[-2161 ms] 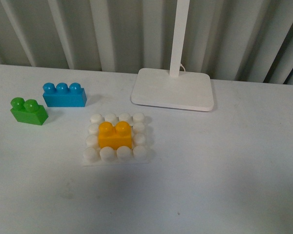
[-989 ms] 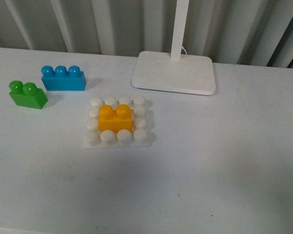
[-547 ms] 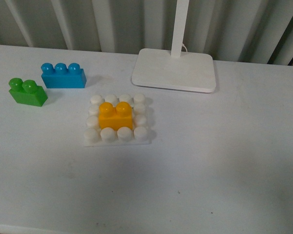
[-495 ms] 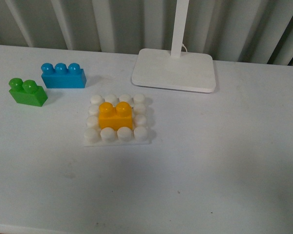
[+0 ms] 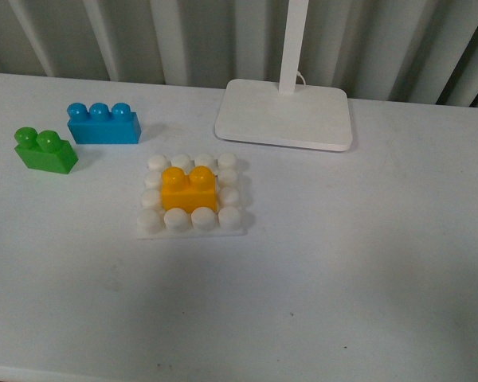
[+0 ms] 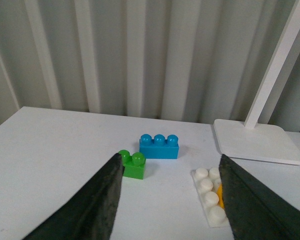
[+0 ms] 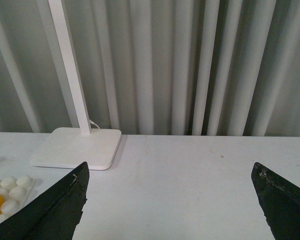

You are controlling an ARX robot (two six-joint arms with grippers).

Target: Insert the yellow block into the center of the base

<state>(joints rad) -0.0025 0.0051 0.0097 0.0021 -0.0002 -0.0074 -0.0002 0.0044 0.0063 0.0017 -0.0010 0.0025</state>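
Left gripper [image 6: 167, 200]: jaws about half open, holding nothing, raised above the table with the green brick [image 6: 132, 165] and blue brick [image 6: 159, 146] seen between them.
Right gripper [image 7: 170, 200]: wide open and empty, touching nothing, well clear of the lamp foot [image 7: 77, 147].
Yellow block [image 5: 189, 189]: seated upright on the middle studs of the base [image 5: 191, 226], white studs ringing it.
Why so: block looks pressed in and both tools are let go, so the task seems done.
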